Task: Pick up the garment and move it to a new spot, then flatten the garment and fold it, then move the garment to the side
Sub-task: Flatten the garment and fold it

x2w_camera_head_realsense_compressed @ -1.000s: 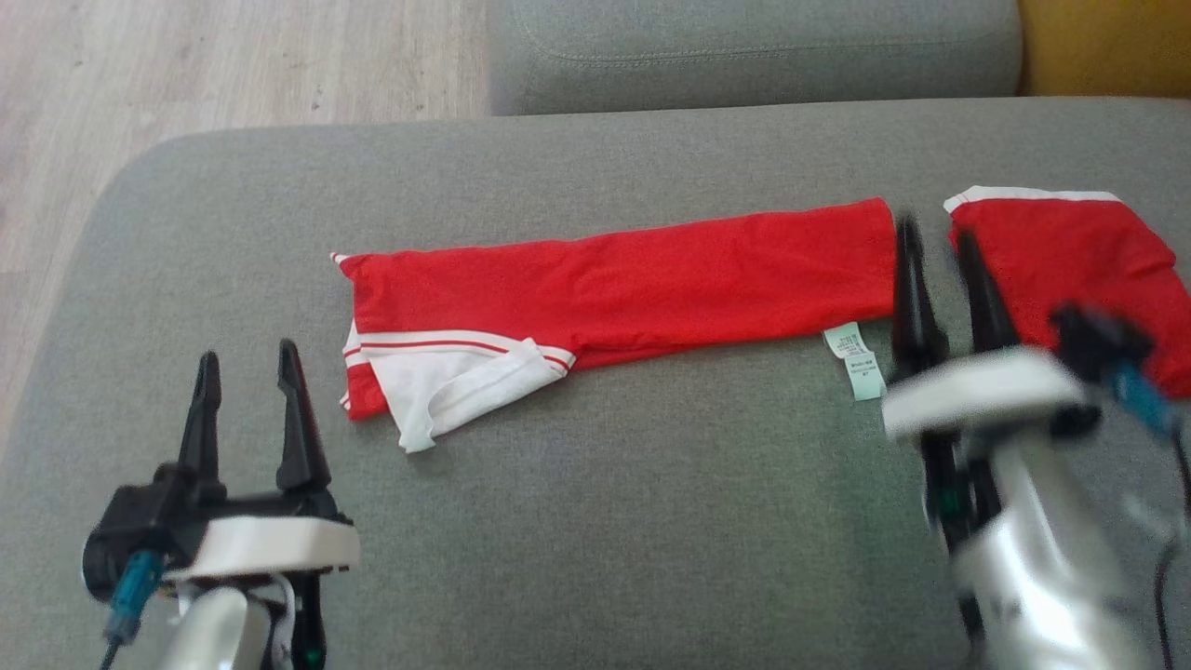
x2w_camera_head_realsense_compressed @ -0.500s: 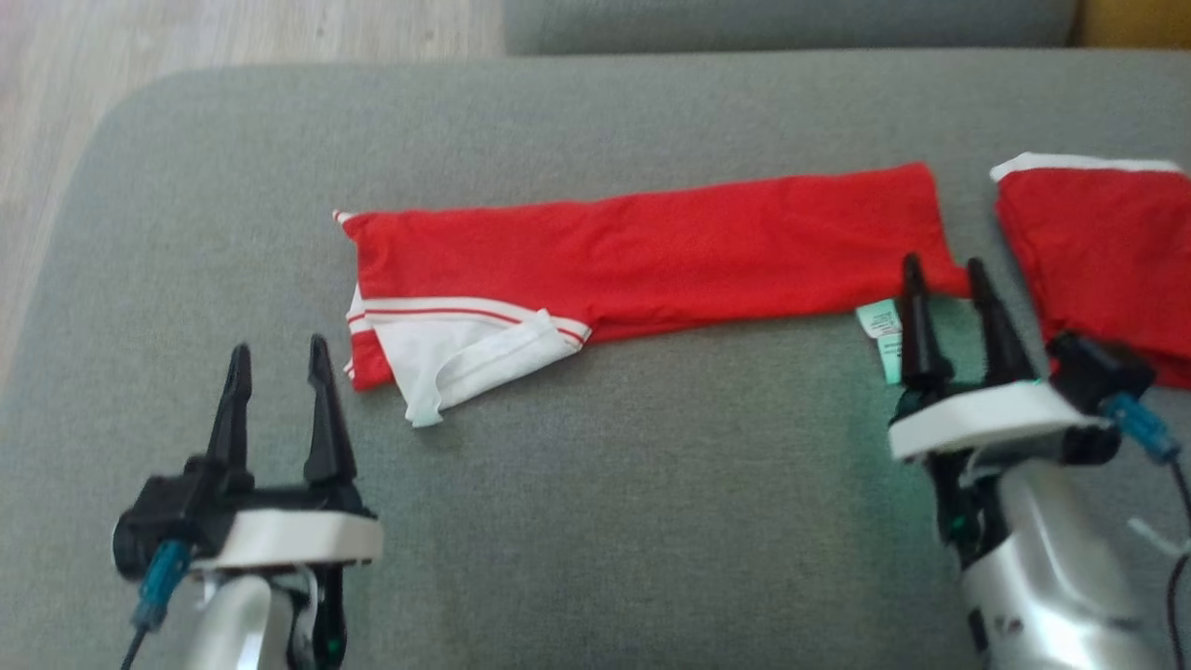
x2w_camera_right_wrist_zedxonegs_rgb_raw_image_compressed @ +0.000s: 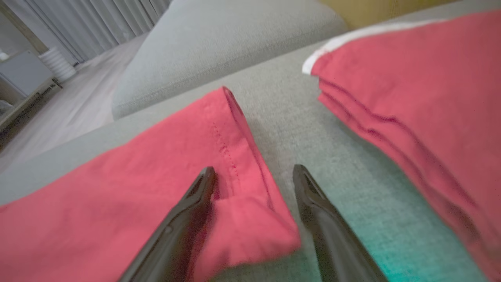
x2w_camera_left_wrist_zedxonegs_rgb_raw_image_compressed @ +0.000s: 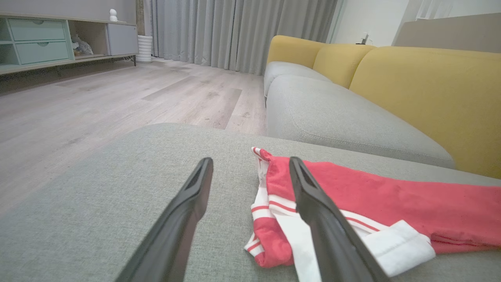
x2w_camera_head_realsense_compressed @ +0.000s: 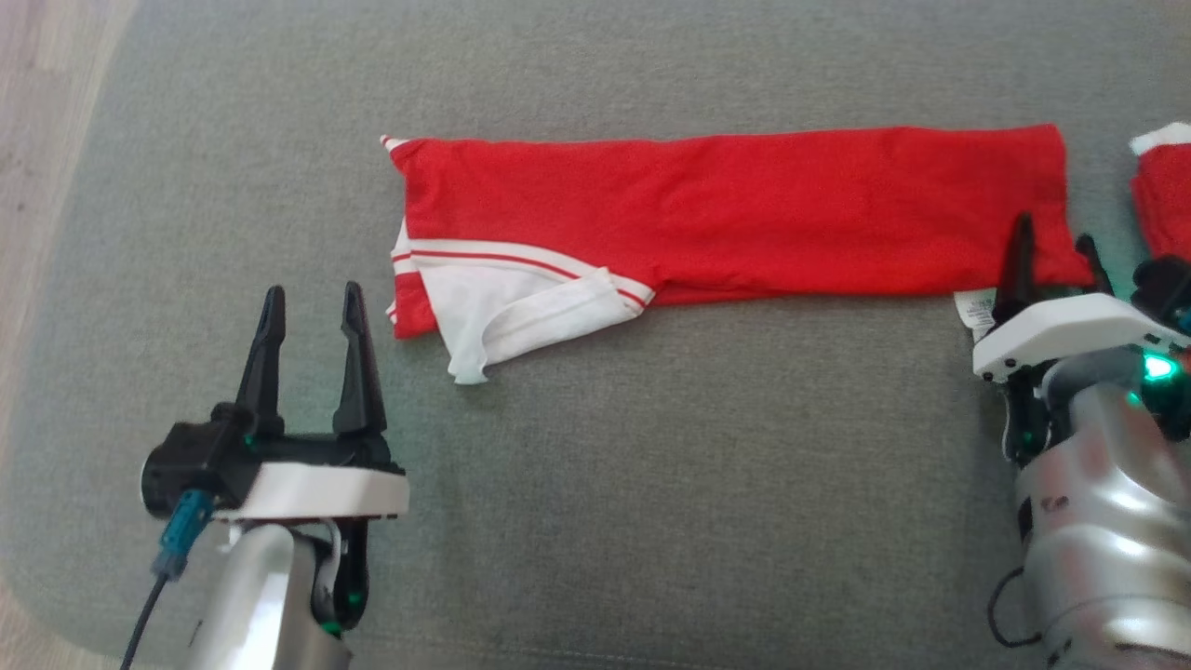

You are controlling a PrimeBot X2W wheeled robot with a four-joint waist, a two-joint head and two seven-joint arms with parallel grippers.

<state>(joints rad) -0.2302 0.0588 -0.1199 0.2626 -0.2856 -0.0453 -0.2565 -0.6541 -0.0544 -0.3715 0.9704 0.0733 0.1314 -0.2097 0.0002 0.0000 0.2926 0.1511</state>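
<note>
The garment (x2w_camera_head_realsense_compressed: 744,209) is a red shirt folded into a long strip across the grey couch seat (x2w_camera_head_realsense_compressed: 651,484), its white collar and trim (x2w_camera_head_realsense_compressed: 521,307) at the left end. My left gripper (x2w_camera_head_realsense_compressed: 312,293) is open, just short of that left end; in the left wrist view the garment (x2w_camera_left_wrist_zedxonegs_rgb_raw_image_compressed: 391,196) lies beyond its right finger (x2w_camera_left_wrist_zedxonegs_rgb_raw_image_compressed: 313,203). My right gripper (x2w_camera_head_realsense_compressed: 1054,233) is open at the strip's near right corner. In the right wrist view that corner (x2w_camera_right_wrist_zedxonegs_rgb_raw_image_compressed: 242,211) lies between the open jaws of the gripper (x2w_camera_right_wrist_zedxonegs_rgb_raw_image_compressed: 253,168).
A second folded red garment (x2w_camera_head_realsense_compressed: 1163,195) (x2w_camera_right_wrist_zedxonegs_rgb_raw_image_compressed: 411,98) lies just right of the strip with a narrow gap of seat between. A white care label (x2w_camera_head_realsense_compressed: 972,307) sticks out by the right gripper. Wooden floor (x2w_camera_head_realsense_compressed: 37,140) runs past the seat's left edge. A yellow backrest (x2w_camera_left_wrist_zedxonegs_rgb_raw_image_compressed: 430,90) rises behind.
The head camera has tilted down and the whole picture has shifted. My right gripper has come down to the strip's near right corner. The left gripper has come down a little.
</note>
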